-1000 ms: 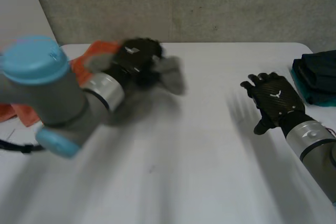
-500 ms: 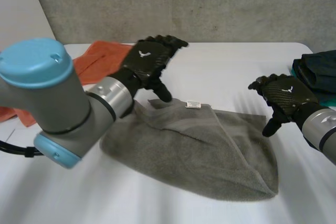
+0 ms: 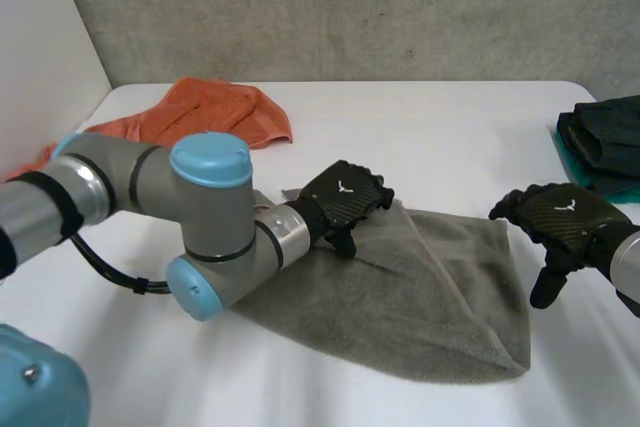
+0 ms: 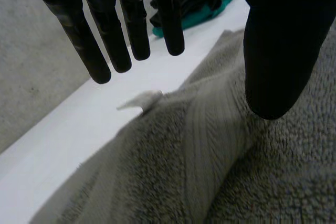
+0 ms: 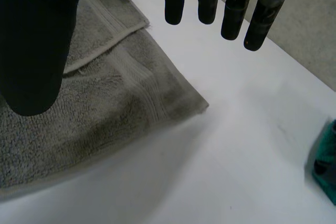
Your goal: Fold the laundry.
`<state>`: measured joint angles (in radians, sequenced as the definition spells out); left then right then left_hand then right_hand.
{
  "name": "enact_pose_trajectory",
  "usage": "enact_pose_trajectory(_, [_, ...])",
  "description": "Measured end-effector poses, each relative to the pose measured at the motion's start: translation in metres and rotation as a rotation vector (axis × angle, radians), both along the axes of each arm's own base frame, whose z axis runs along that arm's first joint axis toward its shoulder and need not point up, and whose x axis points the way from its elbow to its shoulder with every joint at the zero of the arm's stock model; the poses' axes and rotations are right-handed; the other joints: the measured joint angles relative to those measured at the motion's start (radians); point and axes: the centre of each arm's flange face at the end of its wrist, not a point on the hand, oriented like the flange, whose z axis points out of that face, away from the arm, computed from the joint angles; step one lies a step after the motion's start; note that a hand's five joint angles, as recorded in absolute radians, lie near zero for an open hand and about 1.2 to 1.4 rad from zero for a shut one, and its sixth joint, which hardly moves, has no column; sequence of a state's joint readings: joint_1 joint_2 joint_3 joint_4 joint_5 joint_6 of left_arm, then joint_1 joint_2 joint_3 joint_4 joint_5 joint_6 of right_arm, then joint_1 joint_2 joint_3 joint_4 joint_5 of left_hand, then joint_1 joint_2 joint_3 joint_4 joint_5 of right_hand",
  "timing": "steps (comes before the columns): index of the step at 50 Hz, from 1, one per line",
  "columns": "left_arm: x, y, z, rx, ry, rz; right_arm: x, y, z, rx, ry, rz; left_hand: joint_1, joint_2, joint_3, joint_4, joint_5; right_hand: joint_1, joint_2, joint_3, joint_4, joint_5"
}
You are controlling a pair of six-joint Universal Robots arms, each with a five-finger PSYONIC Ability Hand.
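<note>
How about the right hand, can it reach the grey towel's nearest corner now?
Probably yes: the right hand hovers open beside a corner of the grey towel, and only bare table lies between them.

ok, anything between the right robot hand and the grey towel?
Nothing visible. The right robot hand, open, hangs just beside the grey towel at its corner, with bare white table between them. The dark folded clothes sit off to its other side.

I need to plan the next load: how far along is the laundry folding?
A dark pile at the table's right edge looks folded. In hand: the grey towel lies rumpled, left hand open over its far edge, right hand open beside it. Left: the orange cloth, a loose heap.
</note>
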<state>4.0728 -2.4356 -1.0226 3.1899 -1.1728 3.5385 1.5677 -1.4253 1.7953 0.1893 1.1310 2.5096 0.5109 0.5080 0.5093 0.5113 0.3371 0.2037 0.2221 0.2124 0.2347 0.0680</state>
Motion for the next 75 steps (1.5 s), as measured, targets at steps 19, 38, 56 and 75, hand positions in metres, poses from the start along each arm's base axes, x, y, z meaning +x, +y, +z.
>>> enact_pose_trajectory(19, [-0.006, -0.010, -0.028, -0.068, -0.080, 0.037, -0.016, -0.004, -0.007, 0.033, -0.018, -0.047, 0.511, 0.522, 0.518, 0.522, 0.506, 0.000, 0.000, 0.000, 0.000, 0.000])
enact_pose_trajectory(38, [0.013, 0.003, 0.111, -0.341, 0.125, 0.250, -0.032, -0.022, 0.004, 0.080, -0.113, -0.140, 0.612, 0.684, 0.677, 0.686, 0.647, 0.000, 0.000, 0.000, 0.000, 0.000])
enact_pose_trajectory(56, [0.044, 0.038, 0.181, -0.431, 0.218, 0.266, -0.009, -0.016, -0.026, 0.444, -0.376, -0.129, 0.612, 0.688, 0.682, 0.687, 0.647, 0.000, 0.000, 0.000, 0.000, 0.000])
enact_pose_trajectory(75, [0.058, 0.043, 0.211, -0.487, 0.271, 0.295, 0.025, -0.045, -0.059, 0.358, -0.376, -0.194, 0.612, 0.688, 0.682, 0.687, 0.647, 0.000, 0.000, 0.000, 0.000, 0.000])
